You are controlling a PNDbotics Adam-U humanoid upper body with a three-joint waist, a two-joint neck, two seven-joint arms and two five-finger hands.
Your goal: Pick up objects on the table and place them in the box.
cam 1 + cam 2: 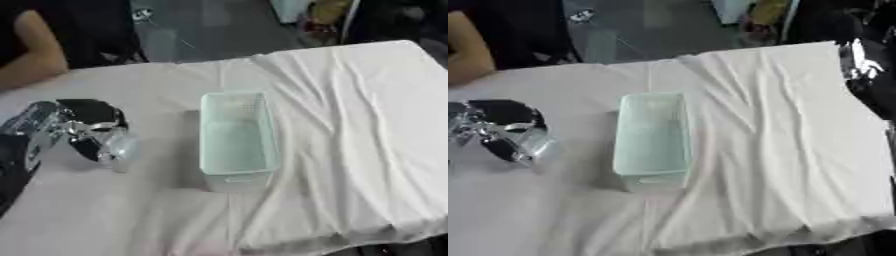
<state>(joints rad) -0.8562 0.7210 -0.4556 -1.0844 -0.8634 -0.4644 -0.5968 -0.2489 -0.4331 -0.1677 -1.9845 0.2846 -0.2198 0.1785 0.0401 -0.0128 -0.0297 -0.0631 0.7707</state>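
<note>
A pale mint plastic box stands open and looks empty at the middle of the white-clothed table, its long side running away from me. My left hand, black and silver, hovers just left of the box. Its fingers are curled round a small pale, translucent object, which I cannot make out further. A black and silver part of my right arm shows at the right edge, beyond the table's right side. Its hand cannot be made out.
The white cloth lies in wrinkles and folds right of the box and hangs over the front edge. Dark floor and clutter lie beyond the table's far edge.
</note>
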